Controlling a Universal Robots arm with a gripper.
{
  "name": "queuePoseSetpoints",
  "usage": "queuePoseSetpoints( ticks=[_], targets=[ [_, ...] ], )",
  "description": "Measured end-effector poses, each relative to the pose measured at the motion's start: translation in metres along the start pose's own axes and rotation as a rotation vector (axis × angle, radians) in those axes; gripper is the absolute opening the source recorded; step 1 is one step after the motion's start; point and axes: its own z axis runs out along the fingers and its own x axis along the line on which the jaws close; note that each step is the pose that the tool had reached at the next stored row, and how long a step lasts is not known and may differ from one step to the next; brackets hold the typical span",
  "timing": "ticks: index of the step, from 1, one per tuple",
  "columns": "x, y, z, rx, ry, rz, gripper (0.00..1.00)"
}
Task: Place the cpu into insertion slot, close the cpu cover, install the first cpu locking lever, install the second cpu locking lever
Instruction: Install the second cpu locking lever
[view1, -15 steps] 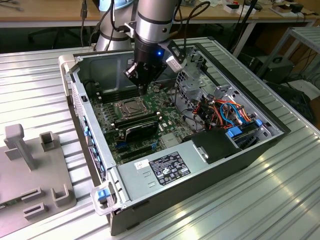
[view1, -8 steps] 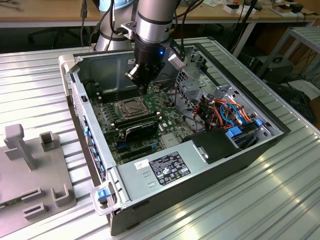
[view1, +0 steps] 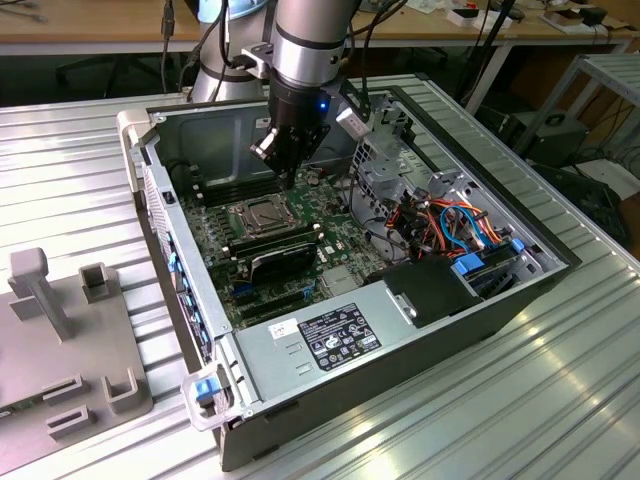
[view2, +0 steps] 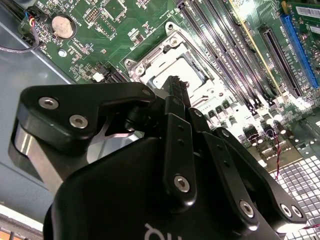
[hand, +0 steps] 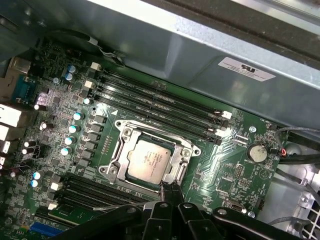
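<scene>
The cpu (hand: 149, 160), a silvery square chip, lies in the insertion slot (view1: 262, 218) on the green motherboard. The cpu cover (hand: 150, 131), a thin metal frame, lies flat around the chip, whose top shows through the window. In the second wrist view the cpu (view2: 192, 67) and cpu cover (view2: 150, 62) sit just beyond my fingertips. My gripper (hand: 167, 189) hovers a little above the socket's edge, shut with nothing between its fingers; the exterior view shows the gripper (view1: 285, 178) inside the open case. I cannot tell how the locking levers stand.
Long black memory slots (hand: 160, 107) run beside the socket, near the case wall (hand: 200, 45). A coin battery (hand: 256, 152) sits to one side. A drive cage with coloured cables (view1: 450, 220) and a power supply (view1: 330, 335) fill the case. A grey fixture (view1: 60, 340) stands outside.
</scene>
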Motion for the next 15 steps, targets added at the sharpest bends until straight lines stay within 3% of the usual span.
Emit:
queuePoseSetpoints(
  ticks=[15],
  targets=[
    [0.0000, 0.0000, 0.0000, -0.0003, 0.0000, -0.013, 0.11]
  ],
)
